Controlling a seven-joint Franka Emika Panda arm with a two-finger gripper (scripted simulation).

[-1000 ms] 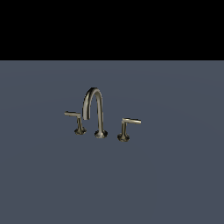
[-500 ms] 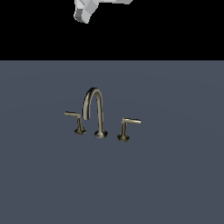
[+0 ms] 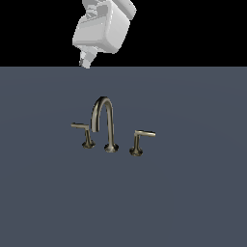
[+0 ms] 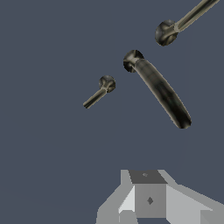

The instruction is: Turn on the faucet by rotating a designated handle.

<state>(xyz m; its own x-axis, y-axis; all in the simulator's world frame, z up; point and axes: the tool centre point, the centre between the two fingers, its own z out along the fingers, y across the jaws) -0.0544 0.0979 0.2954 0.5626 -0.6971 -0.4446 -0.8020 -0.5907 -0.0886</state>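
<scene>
the gripper point(image 3: 86, 61) hangs high above the faucet point(image 3: 107, 124), well apart from it; whether its fingers are open or closed cannot be told. the handle point(image 3: 83, 132) stands far below the gripper, just beside the spout, bar pointing toward the exterior view's left, on the grey floor point(image 3: 193, 193).

I found no readable text, label, brand, number or sign anywhere in either of my views.
</scene>
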